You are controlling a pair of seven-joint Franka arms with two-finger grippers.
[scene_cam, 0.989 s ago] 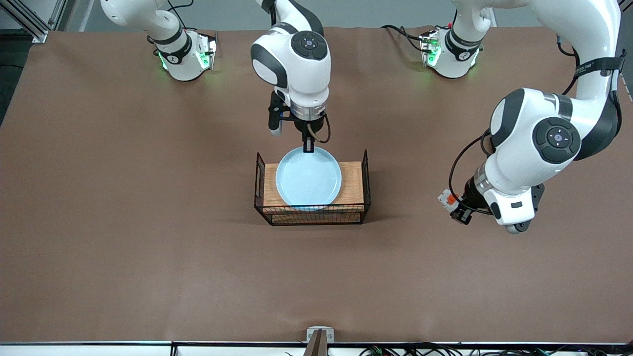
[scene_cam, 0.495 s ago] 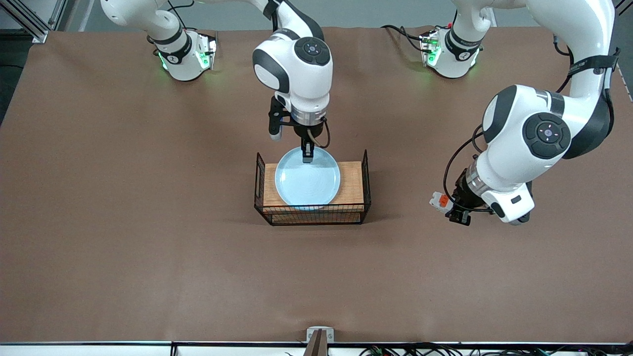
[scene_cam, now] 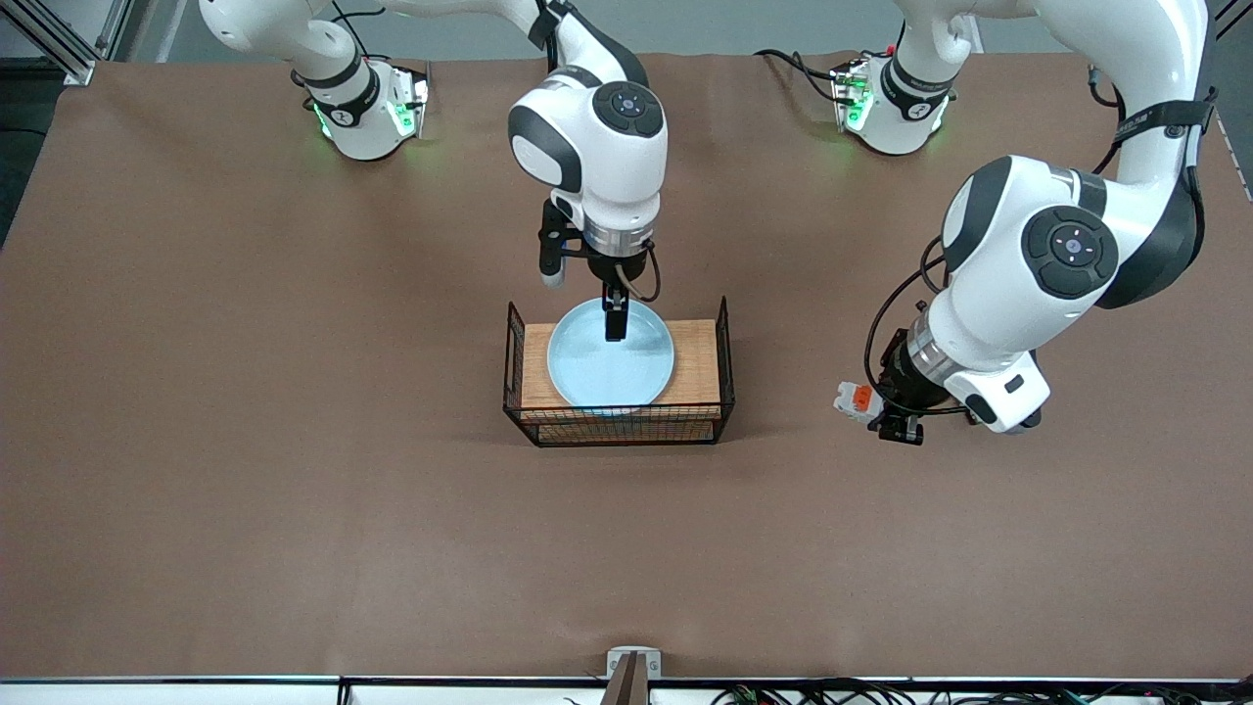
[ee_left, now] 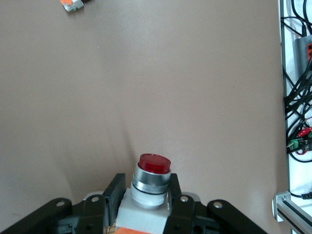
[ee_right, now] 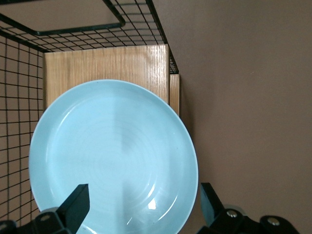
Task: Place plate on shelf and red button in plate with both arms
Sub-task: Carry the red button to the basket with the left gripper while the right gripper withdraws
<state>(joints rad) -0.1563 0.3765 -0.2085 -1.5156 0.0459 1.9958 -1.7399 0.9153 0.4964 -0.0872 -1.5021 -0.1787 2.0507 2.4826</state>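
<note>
Right hand (scene_cam: 614, 328): hangs over the plate (scene_cam: 611, 354), above the plate's rim at about 12 o'clock as the front camera shows it. Fingers spread wide; in the right wrist view one dark fingertip (ee_right: 78, 204) stands at each side of the plate's rim with blue showing between them. No contact seen, nothing held.

Plate: pale blue, round, lies flat on the wooden top (scene_cam: 696, 362) of a black wire rack (scene_cam: 724, 343). It fills most of the top's depth; bare wood shows at either end. Rack stands mid-counter (scene_cam: 294, 441).

Left hand (scene_cam: 886, 416): up over bare counter toward the left arm's end, at about 3 o'clock from the rack and well apart from it. Fingers drawn in narrow and clamped on the red button (scene_cam: 856, 400).

Red button: in the left wrist view, the white body sits between the two black fingers (ee_left: 113, 187), with a metal ring above it and the dark red cap (ee_left: 154, 163) pointing away from the hand. A sliver of orange shows under the white body. In the front view the part sticks out of the hand toward the rack, white with an orange patch.

A second white-and-orange piece (ee_left: 71, 4) lies at the edge of the left wrist view, too cropped to identify.
</note>
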